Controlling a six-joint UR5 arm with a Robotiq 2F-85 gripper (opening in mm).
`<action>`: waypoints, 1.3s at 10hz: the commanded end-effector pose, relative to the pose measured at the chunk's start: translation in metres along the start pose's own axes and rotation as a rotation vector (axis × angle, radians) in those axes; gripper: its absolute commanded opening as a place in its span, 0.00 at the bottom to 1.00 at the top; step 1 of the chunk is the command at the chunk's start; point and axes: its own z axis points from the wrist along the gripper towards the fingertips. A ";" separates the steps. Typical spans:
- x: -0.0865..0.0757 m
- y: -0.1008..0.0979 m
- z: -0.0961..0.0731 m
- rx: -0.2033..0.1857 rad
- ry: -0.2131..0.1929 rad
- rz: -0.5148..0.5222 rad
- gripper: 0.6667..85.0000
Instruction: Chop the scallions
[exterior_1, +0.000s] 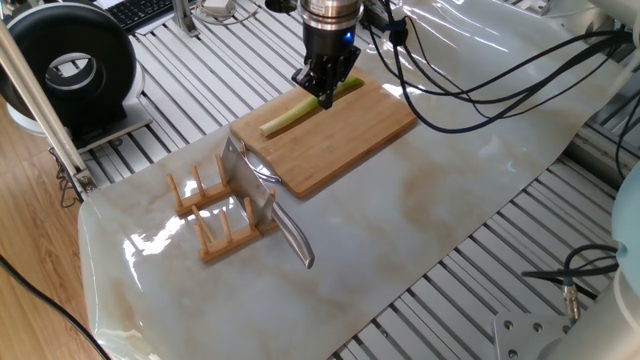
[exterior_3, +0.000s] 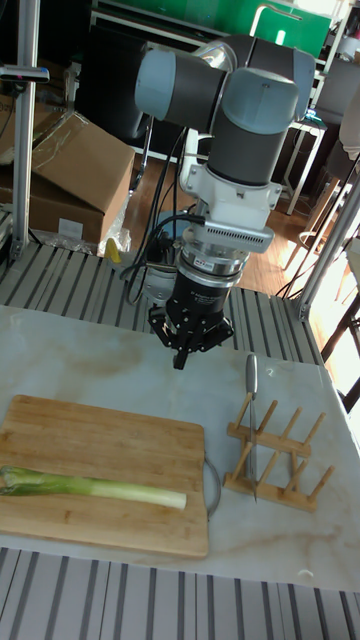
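Above board (exterior_1: 340, 135), claw (exterior_1: 325, 98) – scallion (exterior_1: 300, 112) whole

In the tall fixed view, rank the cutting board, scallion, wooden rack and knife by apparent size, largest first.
1. Cutting board
2. Scallion
3. Wooden rack
4. Knife
The scallion and rack are close, so their order is unsure.

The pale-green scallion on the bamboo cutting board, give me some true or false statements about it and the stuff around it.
1. The pale-green scallion lies whole on the bamboo cutting board. True.
2. The black two-finger gripper holds the silver knife. False: it holds nothing; the knife stands in the wooden rack.
3. The rack sits on the cutting board. False: it stands beside it on the marble-patterned mat.
4. The gripper is above the board. True.
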 end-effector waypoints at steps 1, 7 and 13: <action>0.004 -0.006 -0.003 0.024 0.014 -0.016 0.01; 0.003 0.009 0.001 -0.031 0.013 0.011 0.01; 0.012 0.021 0.003 -0.059 0.046 0.039 0.01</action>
